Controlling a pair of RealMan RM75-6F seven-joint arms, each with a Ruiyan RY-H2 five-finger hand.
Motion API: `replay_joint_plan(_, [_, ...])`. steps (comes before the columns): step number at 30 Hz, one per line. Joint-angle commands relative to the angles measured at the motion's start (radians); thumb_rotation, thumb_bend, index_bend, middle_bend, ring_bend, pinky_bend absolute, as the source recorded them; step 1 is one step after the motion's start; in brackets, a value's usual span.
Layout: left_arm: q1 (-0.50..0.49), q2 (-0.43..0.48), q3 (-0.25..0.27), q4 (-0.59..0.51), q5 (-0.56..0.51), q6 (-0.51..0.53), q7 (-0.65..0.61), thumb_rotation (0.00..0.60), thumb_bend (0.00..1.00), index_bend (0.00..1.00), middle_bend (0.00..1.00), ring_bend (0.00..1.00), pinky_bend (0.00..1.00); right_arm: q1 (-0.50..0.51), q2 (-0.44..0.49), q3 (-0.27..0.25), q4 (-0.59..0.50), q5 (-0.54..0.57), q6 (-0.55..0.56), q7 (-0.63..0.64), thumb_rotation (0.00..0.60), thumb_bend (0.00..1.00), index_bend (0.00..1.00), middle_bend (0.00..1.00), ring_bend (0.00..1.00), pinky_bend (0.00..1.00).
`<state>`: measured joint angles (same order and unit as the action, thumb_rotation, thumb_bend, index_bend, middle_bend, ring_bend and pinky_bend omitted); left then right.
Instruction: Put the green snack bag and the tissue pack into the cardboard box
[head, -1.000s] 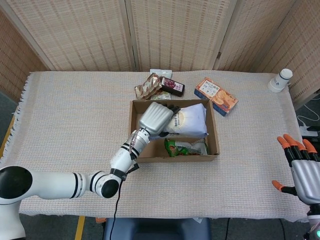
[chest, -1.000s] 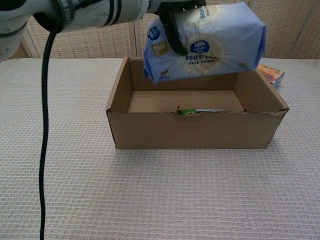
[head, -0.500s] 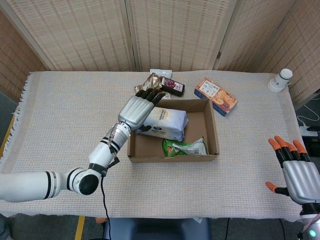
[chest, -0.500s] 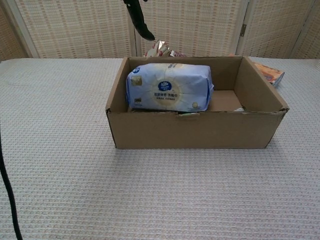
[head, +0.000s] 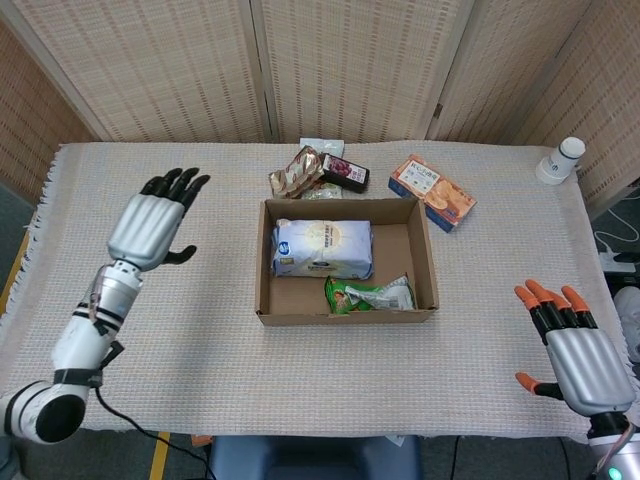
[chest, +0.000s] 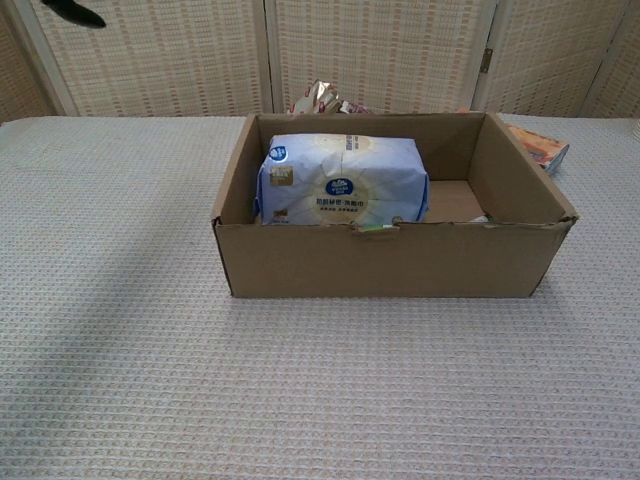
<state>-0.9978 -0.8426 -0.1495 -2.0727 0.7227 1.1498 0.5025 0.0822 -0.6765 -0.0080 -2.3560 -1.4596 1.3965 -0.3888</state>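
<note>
The cardboard box (head: 430, 270) (chest: 380, 262) stands mid-table. A pale blue tissue pack (head: 322, 248) (chest: 342, 180) lies inside it, toward the left and back. The green snack bag (head: 372, 295) lies inside along the front wall; the chest view shows only a sliver of it (chest: 375, 228) over the rim. My left hand (head: 153, 228) hovers open, fingers spread, well to the left of the box; in the chest view only a dark fingertip (chest: 72, 12) shows at the top left. Empty and open, my right hand (head: 572, 345) is at the lower right, off the box.
Behind the box lie a shiny brown snack bag (head: 294, 173) (chest: 320, 97), a dark packet (head: 346, 172) and an orange box (head: 432, 192) (chest: 537, 146). A white bottle (head: 559, 160) stands at the far right. Woven screens close off the back.
My left hand let go of the tissue pack, which dropped into the box, then drew back far to the left. My right hand sank slightly lower.
</note>
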Motion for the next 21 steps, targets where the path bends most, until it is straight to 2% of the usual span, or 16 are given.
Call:
replay_joint_plan(1, [0.248,0.137,0.118,0.026,0.303,0.124,-0.229,0.600,0.23,0.00,0.01,0.00,0.15,-0.008,0.004,-0.007,0.000,-0.024,0.006,0.012,0.600,0.00,0.05,0.01,0.00,0.00])
replay_joint_plan(4, [0.383,0.167,0.160,0.084,0.455,0.206,-0.402,0.600,0.23,0.00,0.01,0.00,0.16,-0.010,0.006,-0.006,0.000,-0.024,0.006,0.011,0.600,0.00,0.05,0.01,0.00,0.00])
replay_joint_plan(8, [0.520,0.179,0.210,0.152,0.609,0.325,-0.502,0.600,0.22,0.00,0.03,0.00,0.16,-0.007,-0.005,-0.007,0.000,-0.021,-0.001,-0.009,0.600,0.00,0.05,0.01,0.00,0.00])
replay_joint_plan(13, [0.652,0.189,0.250,0.193,0.701,0.440,-0.501,0.600,0.22,0.00,0.04,0.00,0.16,-0.005,-0.024,-0.007,0.000,-0.011,-0.006,-0.039,0.600,0.00,0.05,0.01,0.00,0.00])
replay_joint_plan(21, [0.746,0.191,0.258,0.204,0.777,0.497,-0.449,0.600,0.22,0.00,0.05,0.00,0.16,-0.009,-0.031,-0.009,0.000,-0.012,-0.002,-0.051,0.600,0.00,0.05,0.01,0.00,0.00])
